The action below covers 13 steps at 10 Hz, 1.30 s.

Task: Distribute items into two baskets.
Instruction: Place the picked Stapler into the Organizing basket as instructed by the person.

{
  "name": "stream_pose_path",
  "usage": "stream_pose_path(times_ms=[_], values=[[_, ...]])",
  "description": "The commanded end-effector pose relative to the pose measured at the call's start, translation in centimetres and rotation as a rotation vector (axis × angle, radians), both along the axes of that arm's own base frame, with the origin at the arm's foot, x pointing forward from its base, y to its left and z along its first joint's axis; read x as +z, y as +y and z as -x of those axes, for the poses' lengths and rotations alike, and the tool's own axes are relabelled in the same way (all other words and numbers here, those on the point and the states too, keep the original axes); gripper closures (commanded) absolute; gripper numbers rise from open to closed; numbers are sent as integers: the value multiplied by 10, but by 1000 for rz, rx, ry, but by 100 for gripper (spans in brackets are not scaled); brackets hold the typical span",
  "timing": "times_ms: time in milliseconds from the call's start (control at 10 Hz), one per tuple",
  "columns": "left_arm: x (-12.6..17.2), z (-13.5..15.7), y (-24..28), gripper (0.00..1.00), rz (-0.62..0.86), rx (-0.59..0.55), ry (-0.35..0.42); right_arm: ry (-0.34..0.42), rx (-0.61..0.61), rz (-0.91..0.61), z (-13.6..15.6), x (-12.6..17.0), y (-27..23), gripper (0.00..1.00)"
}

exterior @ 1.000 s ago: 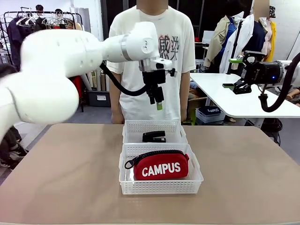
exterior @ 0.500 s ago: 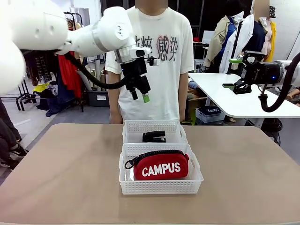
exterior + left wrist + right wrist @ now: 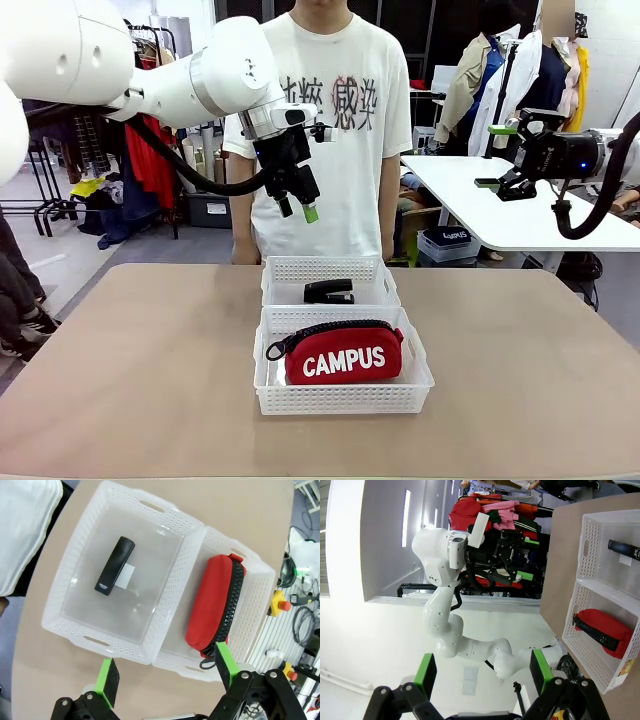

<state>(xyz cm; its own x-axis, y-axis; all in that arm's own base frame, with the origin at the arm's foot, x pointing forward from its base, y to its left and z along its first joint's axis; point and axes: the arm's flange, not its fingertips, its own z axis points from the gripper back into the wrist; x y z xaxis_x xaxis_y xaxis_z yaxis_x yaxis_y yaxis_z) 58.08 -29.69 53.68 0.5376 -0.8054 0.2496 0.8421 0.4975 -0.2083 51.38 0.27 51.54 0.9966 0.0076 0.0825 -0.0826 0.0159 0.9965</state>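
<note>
Red CAMPUS pouch (image 3: 345, 358) lies flat in the near basket (image 3: 343, 398), zip side up, pull tab toward the robot's left. Judged soft, light and squashy fabric; it would sag if pinched at an end, so the best hold is across the middle of the body, jaws straddling the short width. The zip ridge gives some bite and the cloth is not slippery.

Black stapler (image 3: 329, 291) lies in the far basket (image 3: 325, 270), near the centre in the front view, on the clear floor and apart from the walls. Judged rigid, small, denser than the pouch, with smooth plastic that could slip; grip across its narrow sides near mid-length. In the left wrist view it lies at a slant to the jaws, so the wrist would need a roll to match.

The two baskets touch along their long sides, near the middle of the table (image 3: 140, 370). One item in each, so the sort looks done.

Left gripper (image 3: 297, 209) hangs high above and behind the far basket, in front of the person's shirt (image 3: 350, 120), fingers pointing down and tilted, spread wide and empty. Right gripper (image 3: 500, 155) is parked high off to the right, well away from the baskets, fingers pointing toward picture left, spread wide and empty.
</note>
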Motion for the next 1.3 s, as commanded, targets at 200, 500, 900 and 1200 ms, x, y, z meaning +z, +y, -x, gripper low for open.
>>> stream_pose_path(times_ms=[200,500,900,1200], values=[[2,-5,17,0,234,151,212,-6,1,3,1,3,0,0],[14,16,57,0,555,336,448,-6,1,3,1,3,0,0],[17,47,111,0,805,397,545,-6,1,3,1,3,0,0],[4,39,162,0,1021,413,648,-6,1,3,1,3,0,0]])
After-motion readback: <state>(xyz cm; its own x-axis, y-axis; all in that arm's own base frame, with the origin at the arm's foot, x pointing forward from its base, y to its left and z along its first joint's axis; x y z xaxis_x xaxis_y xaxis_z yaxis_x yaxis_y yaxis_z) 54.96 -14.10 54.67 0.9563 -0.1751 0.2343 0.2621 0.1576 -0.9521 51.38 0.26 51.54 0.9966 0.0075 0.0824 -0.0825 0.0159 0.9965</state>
